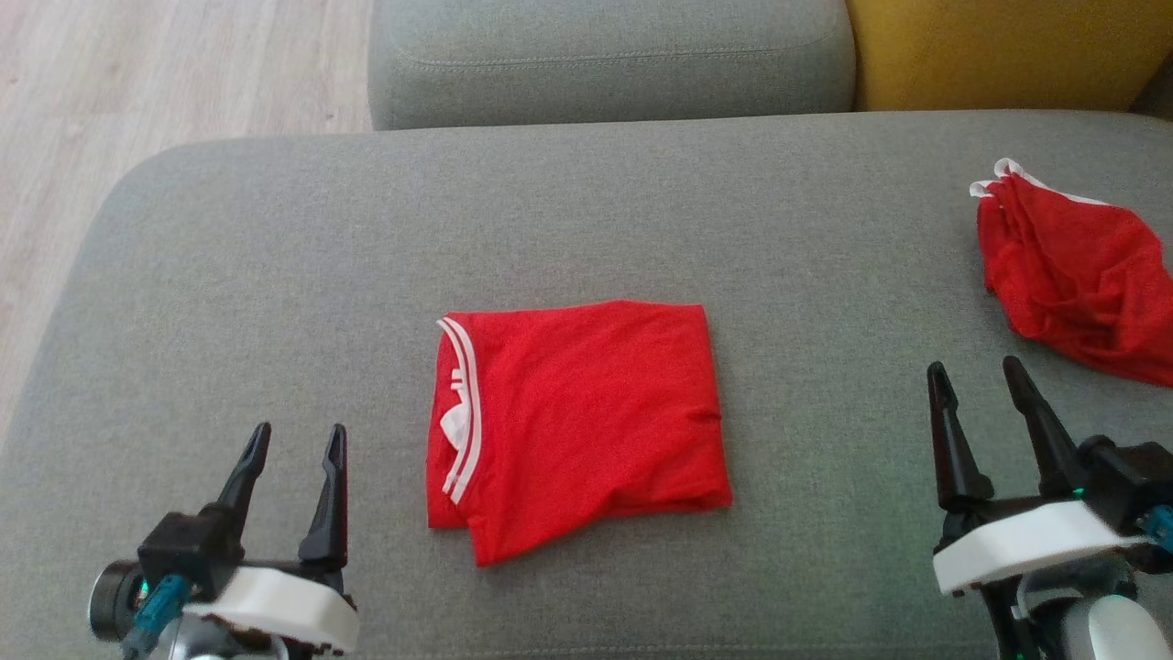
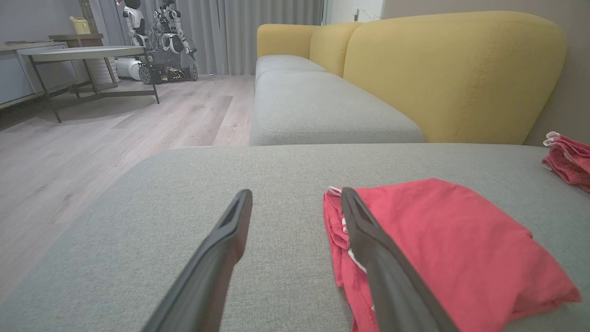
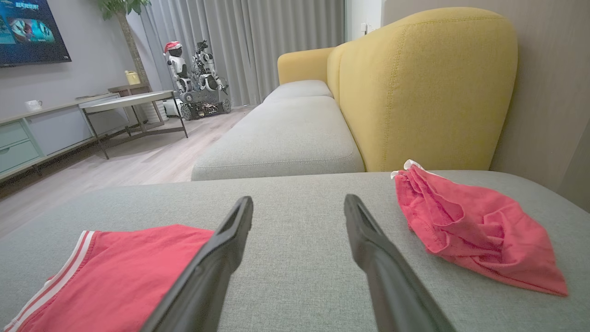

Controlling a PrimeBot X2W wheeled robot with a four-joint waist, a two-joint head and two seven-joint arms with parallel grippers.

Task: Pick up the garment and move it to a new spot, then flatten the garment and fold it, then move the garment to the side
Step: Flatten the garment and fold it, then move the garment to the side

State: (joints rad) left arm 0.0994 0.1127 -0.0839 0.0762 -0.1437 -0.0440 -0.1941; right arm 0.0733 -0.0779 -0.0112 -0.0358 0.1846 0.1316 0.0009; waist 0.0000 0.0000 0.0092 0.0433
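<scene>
While open, empty: left hand (image 1: 302,429), right hand (image 1: 973,365), garment (image 1: 586,412) between; right wrist view's television (image 3: 27,27).

folded red garment (image 1: 579,422) mid-cushion — left gripper (image 1: 295,442) | right gripper (image 1: 977,378) — both spread, empty

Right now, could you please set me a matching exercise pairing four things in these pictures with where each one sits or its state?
1 folded red garment
2 crumpled red garment
3 left hand
4 yellow backrest

A far right of the grey cushion
B top right, behind the cushion
C middle of the cushion
D lower left, open, empty

Pairs: 1-C, 2-A, 3-D, 4-B
</scene>
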